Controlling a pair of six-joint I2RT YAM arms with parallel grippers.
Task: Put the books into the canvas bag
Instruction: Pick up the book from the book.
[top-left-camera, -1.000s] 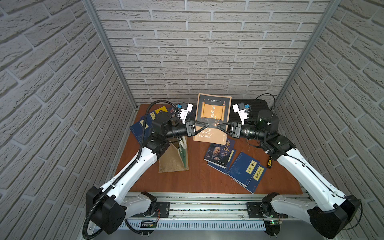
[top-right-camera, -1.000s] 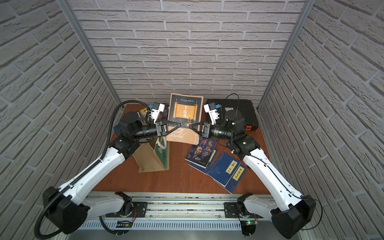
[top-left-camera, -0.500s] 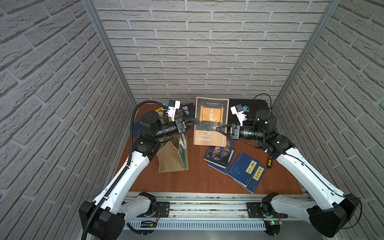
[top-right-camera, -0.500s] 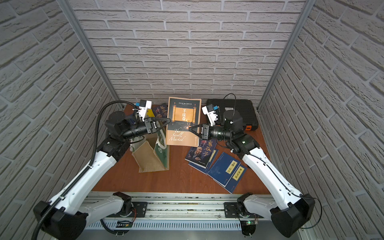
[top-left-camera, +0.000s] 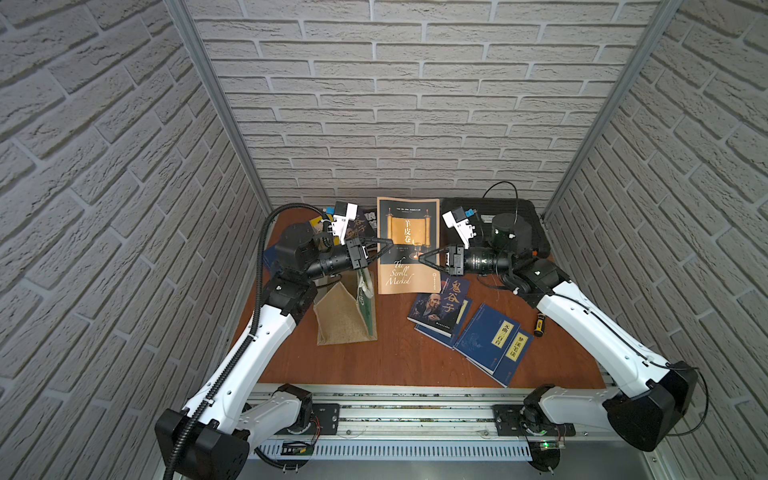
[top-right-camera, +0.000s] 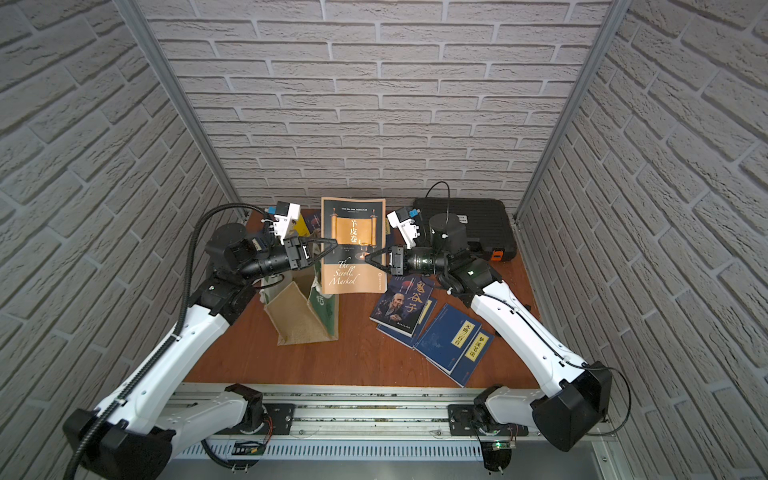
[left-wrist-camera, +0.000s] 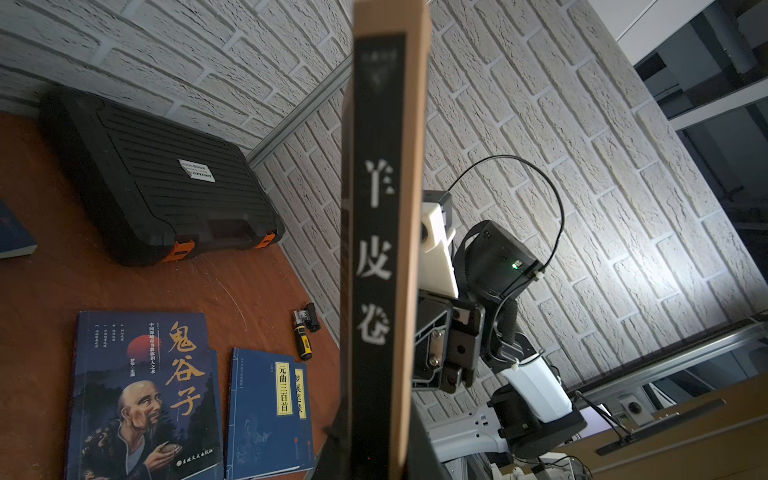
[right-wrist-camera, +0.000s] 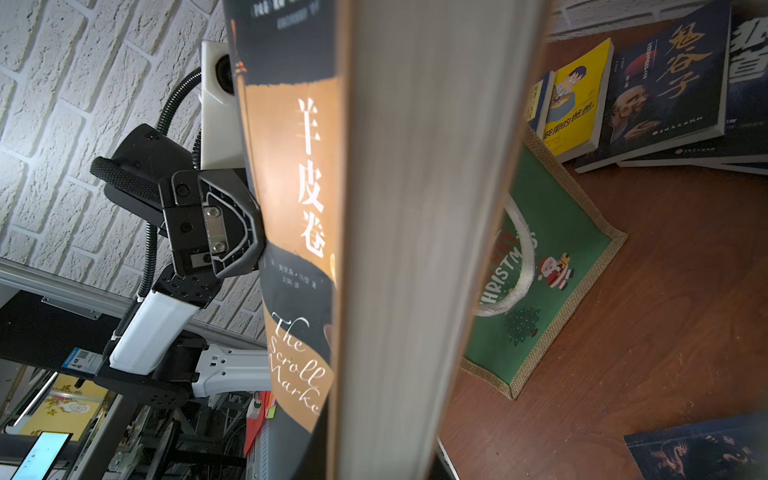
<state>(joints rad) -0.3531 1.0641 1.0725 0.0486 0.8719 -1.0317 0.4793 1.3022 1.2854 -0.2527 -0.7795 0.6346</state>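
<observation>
L gripper (top-left-camera: 390, 243) is clamped on the spine edge of the big dark-and-tan paperback book (top-left-camera: 407, 232) w/ gold scroll cover. R gripper (top-left-camera: 421, 258) pinches its page edge opposite. Book's upright in the air above the brown wooden tabletop (top-left-camera: 395, 365), toward far edge, mid-width. Tan burlap canvas bag (top-left-camera: 345, 316) w/ green panel stands nr left edge, by L gripper. Navy paperbacks (top-left-camera: 490, 340) lie in right half toward front edge. Black plastic case (left-wrist-camera: 166, 187) sits in far-right corner.
</observation>
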